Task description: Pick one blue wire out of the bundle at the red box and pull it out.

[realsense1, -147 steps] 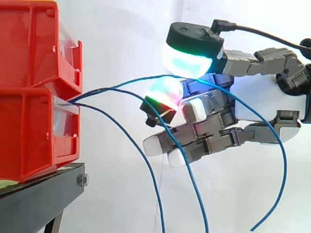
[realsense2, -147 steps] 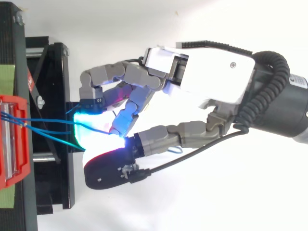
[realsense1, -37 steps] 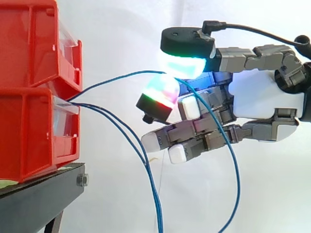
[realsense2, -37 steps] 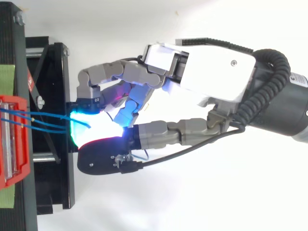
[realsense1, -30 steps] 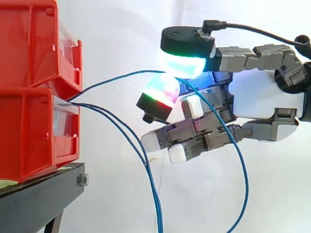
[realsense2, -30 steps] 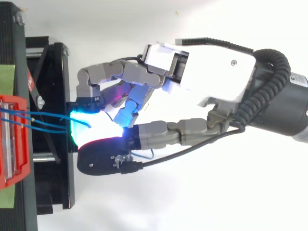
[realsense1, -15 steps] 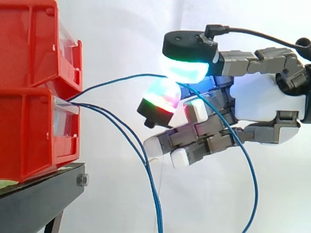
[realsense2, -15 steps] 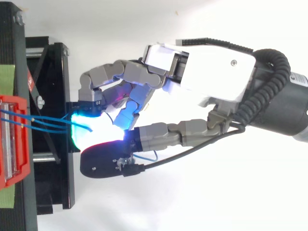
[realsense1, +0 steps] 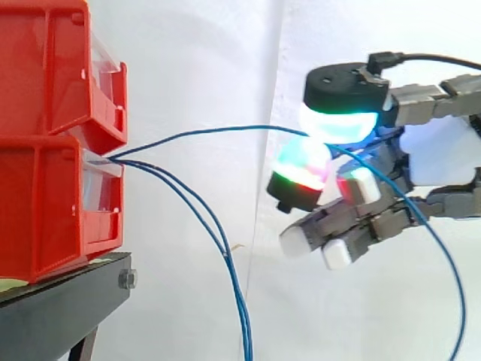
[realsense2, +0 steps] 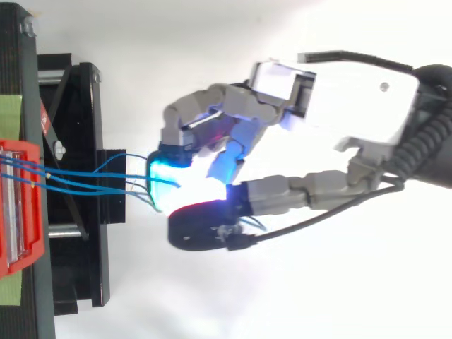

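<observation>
Robot hand (realsense1: pixel 442 154) pinches one blue wire (realsense1: pixel 203 132) in open space, well apart from the red bins (realsense1: pixel 45 188).

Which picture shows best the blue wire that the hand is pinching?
The side view. There the pinched wire runs from the red box to the hand, apart from two hanging wires. In the top view the wires lie close together over the black stand.

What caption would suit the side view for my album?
Robot hand pinches one blue wire leading from the red box, two others hanging loose.
</observation>
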Available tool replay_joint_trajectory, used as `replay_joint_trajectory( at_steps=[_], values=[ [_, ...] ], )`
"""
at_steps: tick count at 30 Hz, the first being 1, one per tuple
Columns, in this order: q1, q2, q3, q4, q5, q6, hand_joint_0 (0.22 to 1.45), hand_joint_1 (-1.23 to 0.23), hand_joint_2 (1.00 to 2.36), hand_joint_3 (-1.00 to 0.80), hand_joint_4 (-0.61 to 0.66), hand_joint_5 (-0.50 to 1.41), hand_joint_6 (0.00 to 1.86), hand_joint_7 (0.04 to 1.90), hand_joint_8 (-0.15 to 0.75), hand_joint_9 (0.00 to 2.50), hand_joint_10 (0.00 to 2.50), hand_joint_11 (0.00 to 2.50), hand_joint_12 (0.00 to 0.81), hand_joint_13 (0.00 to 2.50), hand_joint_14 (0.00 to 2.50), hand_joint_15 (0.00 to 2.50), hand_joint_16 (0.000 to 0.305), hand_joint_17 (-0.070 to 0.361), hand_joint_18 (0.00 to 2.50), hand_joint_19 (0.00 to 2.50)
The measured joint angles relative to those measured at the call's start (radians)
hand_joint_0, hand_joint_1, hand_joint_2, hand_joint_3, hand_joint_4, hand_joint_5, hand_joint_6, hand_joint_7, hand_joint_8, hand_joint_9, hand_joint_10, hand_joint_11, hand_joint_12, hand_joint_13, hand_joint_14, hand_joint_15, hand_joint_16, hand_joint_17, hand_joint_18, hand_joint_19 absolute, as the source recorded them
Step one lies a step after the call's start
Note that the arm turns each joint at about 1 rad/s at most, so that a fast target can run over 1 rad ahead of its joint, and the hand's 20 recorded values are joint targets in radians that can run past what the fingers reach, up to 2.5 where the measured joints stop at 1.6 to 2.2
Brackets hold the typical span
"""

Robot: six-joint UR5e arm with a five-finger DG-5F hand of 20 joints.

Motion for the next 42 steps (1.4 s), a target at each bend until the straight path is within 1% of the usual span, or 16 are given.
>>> replay_joint_trajectory(
  at_steps=[2, 3, 6, 9, 12, 18, 27, 42],
  values=[
    [0.003, 0.021, -0.031, 0.011, 0.019, -0.001, 0.60, -0.73, 1.02, -0.06, 0.12, -0.04, 0.77, 1.05, 0.224, 1.20, 0.03, 0.61, 0.368, 0.60, 0.02, 0.35, 0.055, 0.124, 0.53, 0.59],
    [0.005, 0.035, -0.050, 0.018, 0.034, -0.001, 0.60, -0.73, 1.02, -0.06, 0.12, -0.05, 0.77, 1.05, 0.223, 1.20, 0.02, 0.62, 0.370, 0.60, 0.02, 0.35, 0.055, 0.124, 0.53, 0.59],
    [0.009, 0.063, -0.080, 0.025, 0.063, 0.000, 0.60, -0.73, 1.02, -0.06, 0.12, -0.05, 0.77, 1.04, 0.228, 1.19, 0.03, 0.62, 0.371, 0.60, 0.01, 0.35, 0.056, 0.125, 0.53, 0.58],
    [0.011, 0.078, -0.091, 0.023, 0.078, 0.003, 0.60, -0.73, 1.02, -0.06, 0.12, -0.05, 0.77, 1.04, 0.229, 1.19, 0.03, 0.61, 0.372, 0.60, 0.01, 0.34, 0.056, 0.125, 0.53, 0.58],
    [0.012, 0.083, -0.094, 0.025, 0.086, 0.010, 0.60, -0.73, 1.02, -0.07, 0.12, -0.05, 0.77, 1.05, 0.231, 1.19, 0.03, 0.62, 0.374, 0.60, 0.02, 0.34, 0.056, 0.126, 0.53, 0.58],
    [0.012, 0.084, -0.095, 0.046, 0.087, 0.012, 0.60, -0.73, 1.02, -0.06, 0.12, -0.05, 0.77, 1.04, 0.235, 1.19, 0.03, 0.62, 0.375, 0.59, 0.02, 0.35, 0.056, 0.126, 0.53, 0.58],
    [0.012, 0.085, -0.095, 0.033, 0.086, 0.007, 0.60, -0.73, 1.02, -0.07, 0.11, -0.05, 0.77, 1.03, 0.236, 1.17, 0.02, 0.61, 0.375, 0.59, 0.02, 0.35, 0.056, 0.126, 0.52, 0.58],
    [0.012, 0.084, -0.095, 0.031, 0.087, 0.006, 0.60, -0.72, 1.02, -0.07, 0.11, -0.05, 0.77, 1.02, 0.232, 1.17, 0.03, 0.61, 0.366, 0.59, 0.02, 0.35, 0.056, 0.127, 0.51, 0.57]
  ],
)
